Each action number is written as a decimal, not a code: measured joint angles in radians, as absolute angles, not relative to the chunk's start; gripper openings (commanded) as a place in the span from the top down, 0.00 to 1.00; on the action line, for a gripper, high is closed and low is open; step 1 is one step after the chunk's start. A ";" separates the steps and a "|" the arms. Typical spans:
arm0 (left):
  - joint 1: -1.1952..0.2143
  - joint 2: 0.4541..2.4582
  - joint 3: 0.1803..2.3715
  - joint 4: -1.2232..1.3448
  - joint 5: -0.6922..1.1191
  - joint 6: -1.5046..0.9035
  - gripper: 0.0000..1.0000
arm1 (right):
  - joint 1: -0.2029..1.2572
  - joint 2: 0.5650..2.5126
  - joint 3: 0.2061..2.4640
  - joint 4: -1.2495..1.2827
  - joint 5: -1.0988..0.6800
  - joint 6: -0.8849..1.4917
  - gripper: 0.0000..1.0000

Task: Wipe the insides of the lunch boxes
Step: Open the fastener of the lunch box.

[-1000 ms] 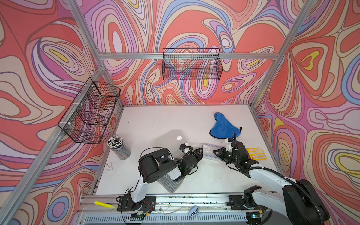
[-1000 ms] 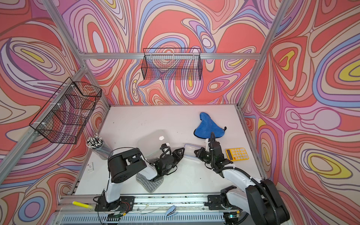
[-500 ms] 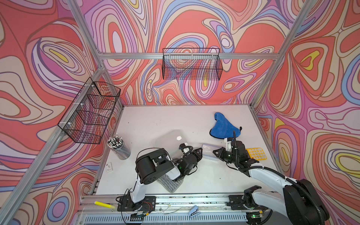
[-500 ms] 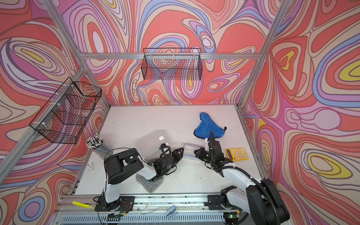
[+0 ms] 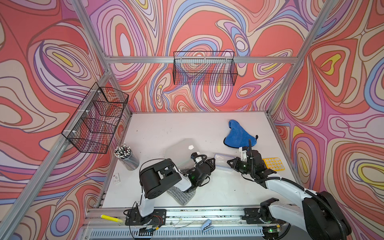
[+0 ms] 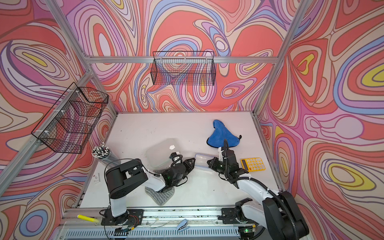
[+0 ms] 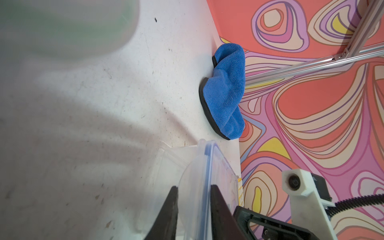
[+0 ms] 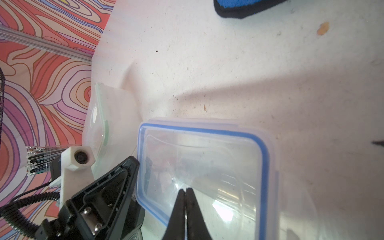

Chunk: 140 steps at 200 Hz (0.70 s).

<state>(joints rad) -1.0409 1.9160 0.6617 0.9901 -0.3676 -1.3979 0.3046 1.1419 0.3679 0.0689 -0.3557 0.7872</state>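
Note:
The small lunch box [image 5: 222, 161] [image 6: 201, 160] is a clear tub with its blue-rimmed lid on, lying between my two grippers. My left gripper [image 5: 212, 161] [image 7: 194, 188] is shut on its near end, one finger on either side of the lid rim and tub wall [image 7: 204, 166]. My right gripper [image 5: 229, 163] [image 8: 185, 190] is shut, with its tips resting on the lid [image 8: 207, 158] and nothing between them. The large lunch box [image 5: 182, 152] [image 6: 161, 153] stands tilted just behind my left wrist. It shows a green rim [image 8: 101, 124] in the right wrist view.
A blue cloth [image 5: 239, 135] [image 7: 224, 91] lies at the back right. A yellow calculator [image 5: 273, 164] sits beside my right arm. A grey cloth [image 5: 182, 195] lies under my left arm. A pen cup [image 5: 125, 155] stands at the left. Wire baskets [image 5: 204, 68] hang on the walls.
My left jaws have narrowed slightly on the small lunch box's end, and the left arm's elbow has shifted a little to the left. The right arm has not moved.

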 measured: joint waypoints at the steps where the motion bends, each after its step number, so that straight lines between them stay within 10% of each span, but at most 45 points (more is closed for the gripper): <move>1: -1.041 1.916 0.662 0.989 -0.368 -1.397 0.76 | 0.305 1.142 0.368 0.069 -0.356 0.787 1.00; 140: -1.040 1.868 0.699 0.840 -0.392 -1.327 0.76 | 0.304 1.175 0.402 0.044 -0.356 0.738 1.00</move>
<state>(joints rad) -1.0401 1.8675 0.6994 0.8398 -0.3920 -1.3273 0.3042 1.1748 0.4015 0.0441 -0.3565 0.7376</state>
